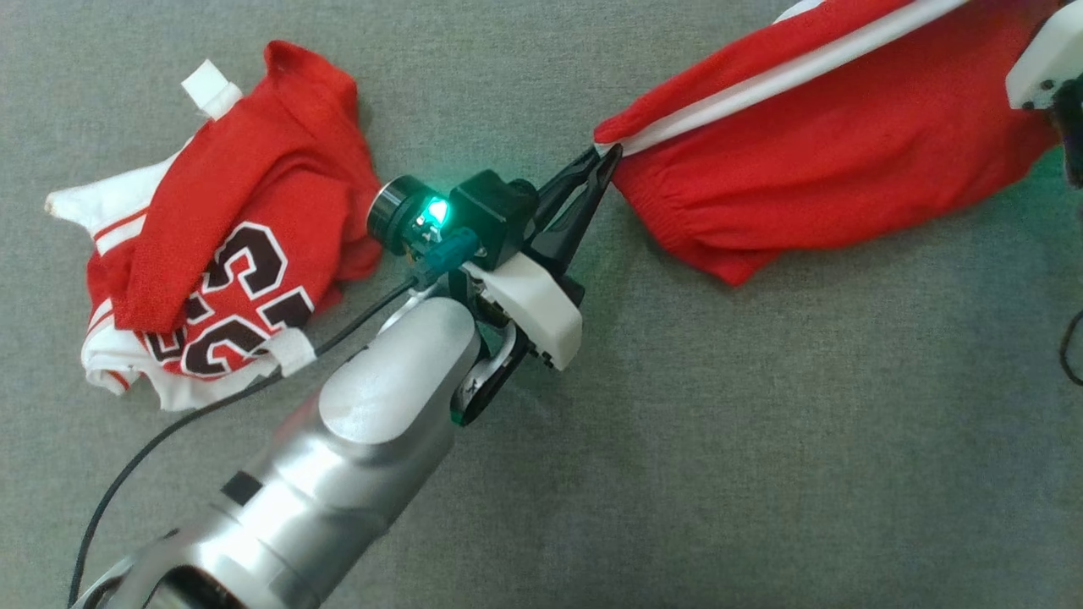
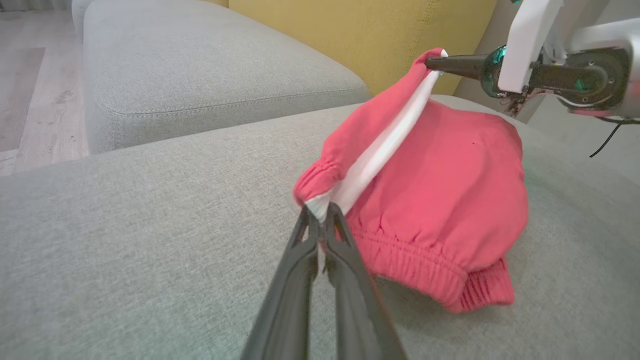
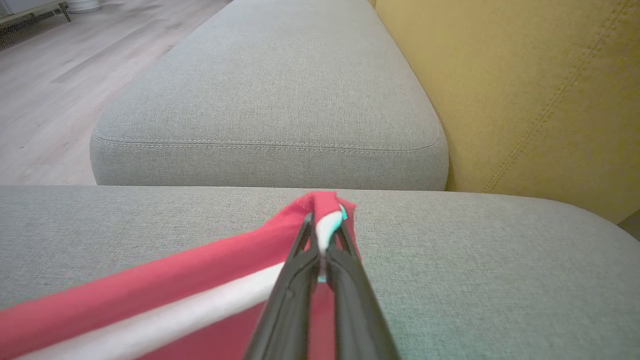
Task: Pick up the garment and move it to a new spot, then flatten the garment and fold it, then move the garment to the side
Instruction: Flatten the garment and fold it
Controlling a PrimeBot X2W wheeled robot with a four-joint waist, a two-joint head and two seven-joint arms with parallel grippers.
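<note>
My left gripper [image 1: 606, 159] is pinched almost fully closed on the near-left corner of the red fabric garment with a white stripe [image 1: 846, 161]. The two dark fingers meet on the white stripe, just beside the gathered elastic edge. My right gripper [image 3: 324, 223] is clamped completely shut on the opposite end of the same stripe, with a fold of red cloth bunched over its tips.

The garment hangs stretched between the two grippers at the far right of the grey fabric sofa cushion [image 1: 677, 474]. In the left wrist view the right-hand end is held up off the cushion. The striped edge slopes down from there to my left gripper. The bulk of the red cloth sags below the stripe, and its elastic hem rests on the cushion.

A crumpled red jersey with white trim and black numerals [image 1: 228, 245] lies on the left side of the same cushion, well apart from the held garment. My left forearm reaches in from the near left, with a black cable [image 1: 152, 448] trailing beside it and a green light [image 1: 436, 210] glowing on the wrist.

Beyond the working cushion I see a second grey seat cushion [image 3: 270, 95], a yellow upholstered backrest [image 3: 525, 90] to its right, and pale wooden floor [image 3: 45, 90] to its left.
</note>
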